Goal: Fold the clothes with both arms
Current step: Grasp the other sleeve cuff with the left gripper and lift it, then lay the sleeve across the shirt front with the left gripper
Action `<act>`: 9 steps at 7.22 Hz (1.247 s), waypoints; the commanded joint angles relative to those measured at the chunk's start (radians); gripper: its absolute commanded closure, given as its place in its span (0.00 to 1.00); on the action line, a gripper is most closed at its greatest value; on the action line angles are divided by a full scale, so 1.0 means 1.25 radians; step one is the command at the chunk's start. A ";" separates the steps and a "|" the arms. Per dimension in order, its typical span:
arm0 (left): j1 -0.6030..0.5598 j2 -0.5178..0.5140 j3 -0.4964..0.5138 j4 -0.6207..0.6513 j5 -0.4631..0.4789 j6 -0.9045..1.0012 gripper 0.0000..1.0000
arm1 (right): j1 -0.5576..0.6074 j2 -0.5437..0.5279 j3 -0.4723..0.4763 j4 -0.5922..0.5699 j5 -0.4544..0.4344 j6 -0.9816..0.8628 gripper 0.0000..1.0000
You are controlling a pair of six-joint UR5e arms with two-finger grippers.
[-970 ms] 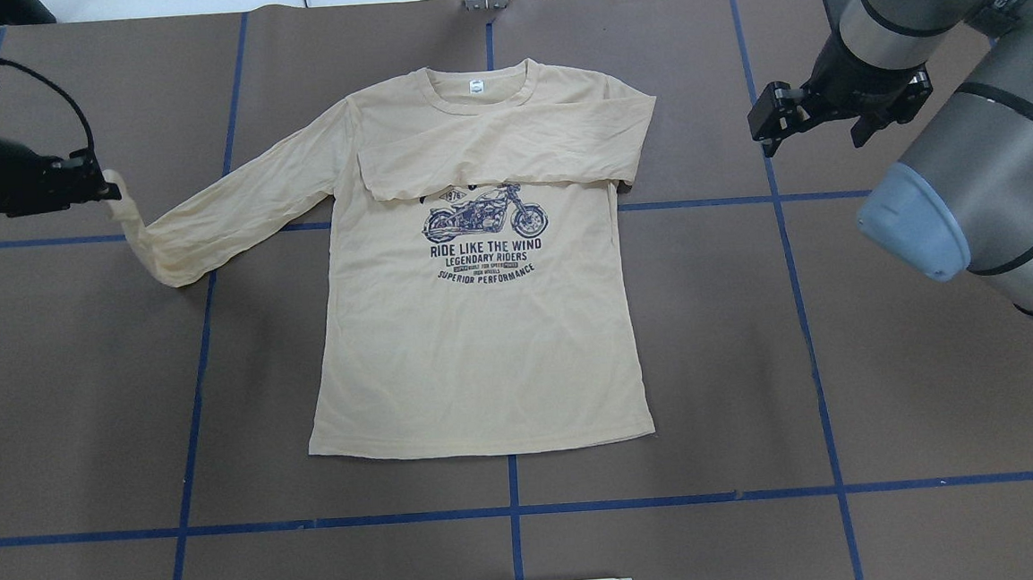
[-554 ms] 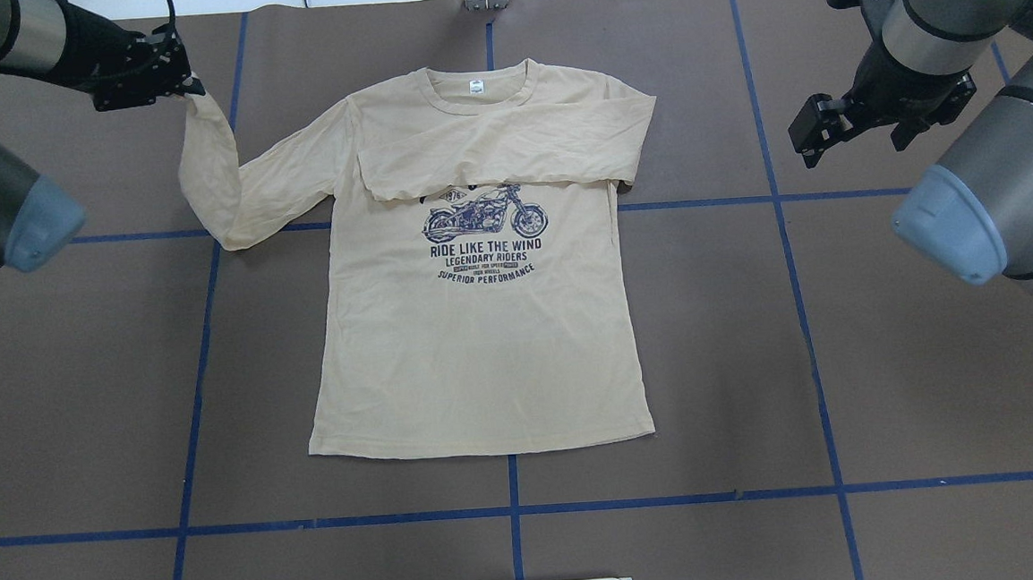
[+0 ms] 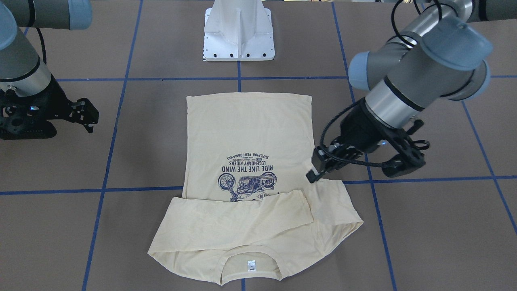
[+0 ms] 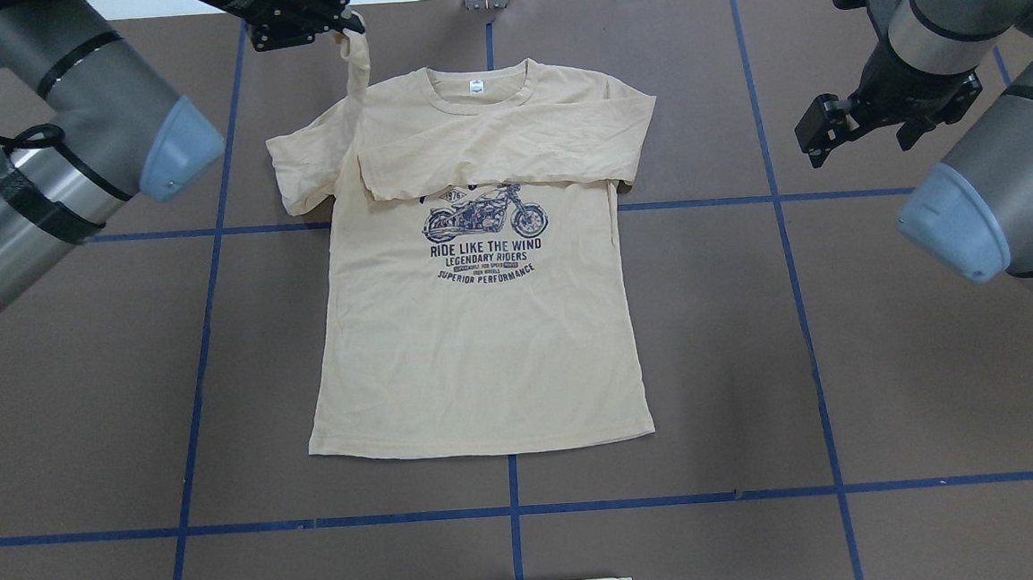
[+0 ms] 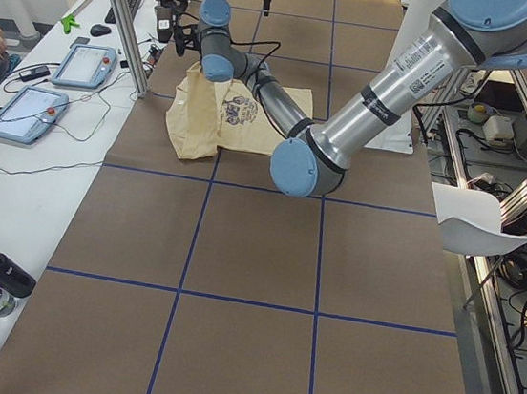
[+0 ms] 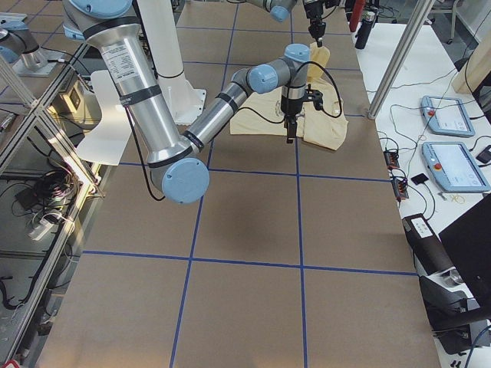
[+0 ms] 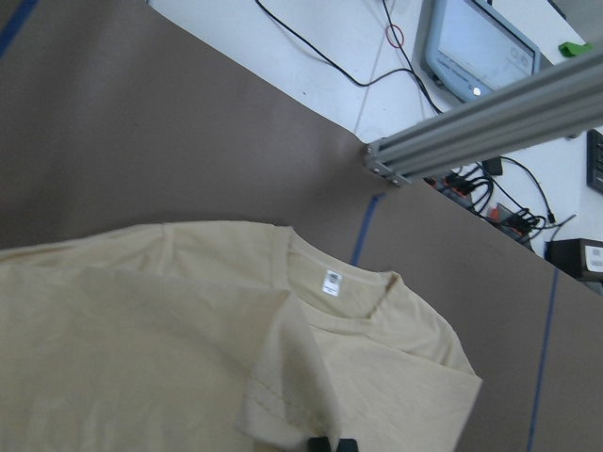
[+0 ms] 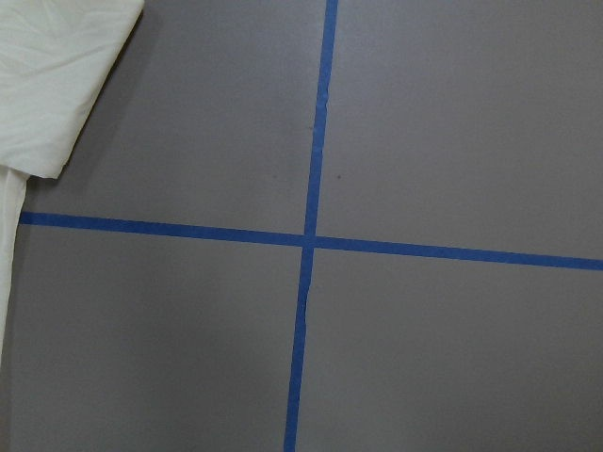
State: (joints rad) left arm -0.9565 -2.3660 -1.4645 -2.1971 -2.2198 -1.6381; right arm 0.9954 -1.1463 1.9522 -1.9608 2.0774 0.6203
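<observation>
Cream, thin, wrinkled T-shirt (image 4: 475, 346), limp cuff (image 4: 359, 56) pinched in left gripper (image 4: 345, 30); right gripper (image 4: 857, 136) apart

A: Light?
B: Bright, even, from overhead; brown bench (image 4: 843, 351) matte, uniformly lit.
A: Shadows?
B: Faint, soft-edged, under the shirt (image 4: 475, 346) where its sleeve is folded.
A: Glare?
B: Sheen on the left arm (image 5: 371, 105) tube; shirt corner washed near-white in the right wrist view.
A: Focus?
B: Fixed views sharp; left wrist view softer at its lower edge.
</observation>
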 commanded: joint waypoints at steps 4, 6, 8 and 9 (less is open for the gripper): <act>0.110 -0.106 0.116 -0.096 0.022 -0.070 1.00 | 0.006 -0.009 -0.009 0.002 0.002 -0.007 0.00; 0.110 -0.141 0.144 -0.101 0.027 -0.090 1.00 | 0.011 -0.011 -0.012 -0.003 0.001 -0.029 0.00; 0.150 -0.150 0.188 -0.143 0.103 -0.090 1.00 | 0.011 -0.011 -0.022 0.000 0.002 -0.029 0.00; 0.172 -0.150 0.197 -0.146 0.124 -0.091 1.00 | 0.011 -0.011 -0.027 0.002 0.002 -0.029 0.00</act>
State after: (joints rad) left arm -0.7764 -2.5517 -1.2357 -2.3664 -2.1085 -1.7502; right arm 1.0091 -1.1596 1.9260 -1.9604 2.0796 0.5850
